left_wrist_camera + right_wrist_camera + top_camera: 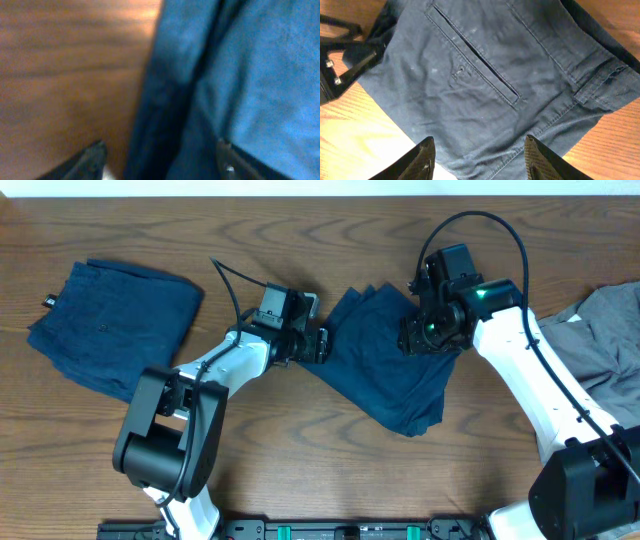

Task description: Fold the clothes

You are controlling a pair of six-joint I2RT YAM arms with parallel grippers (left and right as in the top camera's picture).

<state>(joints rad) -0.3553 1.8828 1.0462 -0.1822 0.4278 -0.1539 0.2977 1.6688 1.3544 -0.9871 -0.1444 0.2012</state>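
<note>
Navy shorts (388, 375): soft woven cloth, rumpled; slit welt pocket, stitched seams.

brown wooden table (330, 470) with dark wavy grain; black rail (300, 530) at its near edge.

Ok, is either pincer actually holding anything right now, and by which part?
Nothing is gripped. The left pincer is open astride an edge of the middle navy shorts; the right pincer is open over the back pocket.
</note>
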